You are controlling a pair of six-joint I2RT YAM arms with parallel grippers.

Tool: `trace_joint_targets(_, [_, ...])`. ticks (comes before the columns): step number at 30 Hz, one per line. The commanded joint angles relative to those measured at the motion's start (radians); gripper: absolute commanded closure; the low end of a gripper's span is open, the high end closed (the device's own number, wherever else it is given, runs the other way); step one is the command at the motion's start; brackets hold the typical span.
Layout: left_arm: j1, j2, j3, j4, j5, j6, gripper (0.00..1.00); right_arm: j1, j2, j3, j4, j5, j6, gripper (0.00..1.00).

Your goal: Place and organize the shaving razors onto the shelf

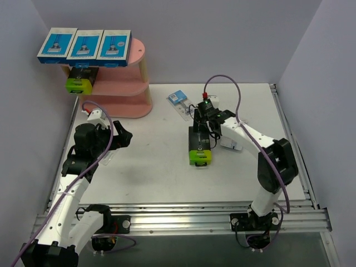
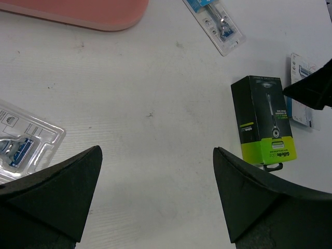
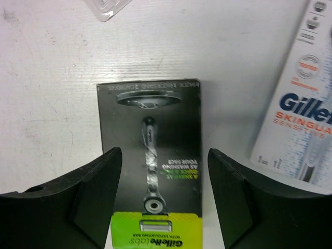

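The pink shelf (image 1: pixel 127 83) stands at the back left. Three blue-and-white razor boxes (image 1: pixel 83 45) lie side by side on its top board. A black box with a lime-green end (image 1: pixel 82 79) sits on the middle board. A second black razor box (image 1: pixel 200 146) (image 3: pixel 155 129) (image 2: pixel 264 119) lies flat on the table. My right gripper (image 1: pixel 203 121) (image 3: pixel 165 155) hovers over it, open, with one finger on each side of the box. My left gripper (image 1: pixel 119 138) (image 2: pixel 157 155) is wide open over bare table with nothing between its fingers.
A clear blister pack with a blue card (image 1: pixel 179 100) (image 2: pixel 218 23) lies behind the right gripper. A white razor pack (image 1: pixel 231 143) (image 3: pixel 306 104) lies right of the black box. Another clear blister pack (image 2: pixel 21 142) rests by the left arm. The shelf's base (image 2: pixel 78 13) is close ahead of the left gripper.
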Motion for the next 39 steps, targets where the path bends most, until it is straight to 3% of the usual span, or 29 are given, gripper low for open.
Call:
trace_joint_targets(1, [-0.001, 0.003, 0.01, 0.023, 0.019, 0.009, 0.03, -0.024, -0.118, -0.08, 0.01, -0.032, 0.026, 0.37])
trace_joint_targets(11, [0.006, 0.015, 0.008, 0.023, 0.02, 0.009, 0.03, -0.035, -0.338, -0.383, 0.086, -0.104, 0.109, 0.39])
trace_joint_targets(18, [0.013, 0.033, 0.008, 0.025, 0.022, 0.009, 0.03, -0.024, -0.378, -0.535, 0.247, -0.196, 0.163, 0.41])
trace_joint_targets(23, [0.014, 0.04, 0.008, 0.025, 0.025, 0.007, 0.03, 0.014, -0.327, -0.531, 0.355, -0.29, 0.197, 0.43])
trace_joint_targets(29, [0.014, 0.052, 0.007, 0.034, 0.046, 0.001, 0.03, 0.144, -0.212, -0.45, 0.45, -0.349, 0.247, 0.44])
trace_joint_targets(33, [0.014, 0.064, 0.008, 0.034, 0.051, 0.001, 0.03, 0.152, -0.189, -0.439, 0.553, -0.446, 0.27, 0.43])
trace_joint_targets(39, [0.019, 0.078, 0.013, 0.029, 0.042, 0.006, 0.03, 0.109, -0.252, -0.451, 0.576, -0.497, 0.243, 0.43])
